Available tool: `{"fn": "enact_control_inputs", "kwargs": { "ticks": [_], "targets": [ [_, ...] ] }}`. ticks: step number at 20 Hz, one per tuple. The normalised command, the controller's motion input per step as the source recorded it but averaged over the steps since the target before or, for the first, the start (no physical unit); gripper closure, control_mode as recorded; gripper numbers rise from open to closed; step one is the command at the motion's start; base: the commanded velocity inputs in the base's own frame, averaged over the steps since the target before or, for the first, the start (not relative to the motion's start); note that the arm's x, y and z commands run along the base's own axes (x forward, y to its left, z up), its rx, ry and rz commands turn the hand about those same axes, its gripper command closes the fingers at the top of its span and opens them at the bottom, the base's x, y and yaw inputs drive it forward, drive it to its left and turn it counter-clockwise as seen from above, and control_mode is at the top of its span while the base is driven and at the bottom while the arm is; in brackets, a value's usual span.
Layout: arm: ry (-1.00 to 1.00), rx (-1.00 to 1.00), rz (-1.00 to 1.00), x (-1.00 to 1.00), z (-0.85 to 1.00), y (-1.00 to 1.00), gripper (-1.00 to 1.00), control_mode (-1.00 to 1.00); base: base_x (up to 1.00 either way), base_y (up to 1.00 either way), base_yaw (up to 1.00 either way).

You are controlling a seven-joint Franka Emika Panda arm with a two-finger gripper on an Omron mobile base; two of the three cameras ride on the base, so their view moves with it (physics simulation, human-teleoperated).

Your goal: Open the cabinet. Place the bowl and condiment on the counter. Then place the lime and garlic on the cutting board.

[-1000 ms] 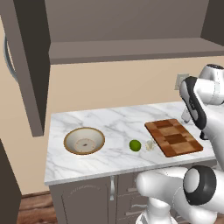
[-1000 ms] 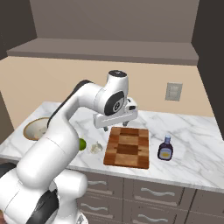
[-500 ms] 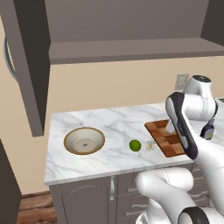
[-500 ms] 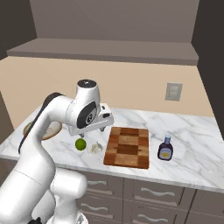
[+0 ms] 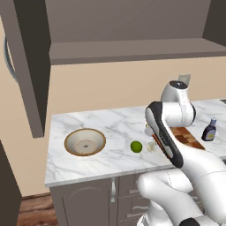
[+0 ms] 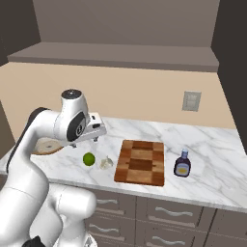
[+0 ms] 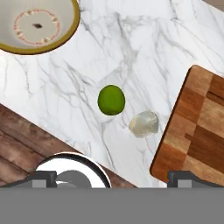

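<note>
- Nearest you, the gripper [image 6: 95,132] hangs above the counter's [image 6: 212,178] front part with its jaws spread wide and nothing between them; from the hand view its two dark tips sit far apart at the bottom, looking straight down on the fruit.
- Just below it, the lime [image 7: 111,99] rests on bare marble, and the garlic [image 7: 143,124] lies just beside it on the board's side, close but apart as far as you can tell. Neither one touches the cutting board [image 7: 197,127].
- The cutting board lies flat with nothing on it in any view, so the last part of the job, lime and garlic onto the board, is wholly left to do.
- Further along on one side, the bowl [image 5: 84,142] sits upright on the counter, well apart from the lime. That step looks finished.
- On the other side, past the board, the condiment [image 6: 182,163] stands upright on the marble, near the board's far edge but not touching it. You can count that one done too.
- Farthest up, the cabinet [image 5: 26,66] stands open, its door swung out, and the shelf inside looks bare in both base views.
- My reading: you are at the start of the lime pick, with the hand poised over it and not yet lowered.
</note>
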Motion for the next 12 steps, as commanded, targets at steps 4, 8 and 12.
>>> {"fn": "enact_control_inputs", "kwargs": {
  "ticks": [4, 8, 12],
  "targets": [
    [0.00, 0.00, -0.13, 0.42, 0.00, 0.21, -1.00, -1.00, 0.00, 0.00, 0.00],
    [0.00, 0.01, -0.23, 0.34, -0.04, -0.01, -1.00, -1.00, 0.00, 0.00, 0.00],
    [0.00, 0.11, -0.22, 0.14, -0.16, -0.09, -1.00, -1.00, 0.00, 0.00, 0.00]
  ]
}}
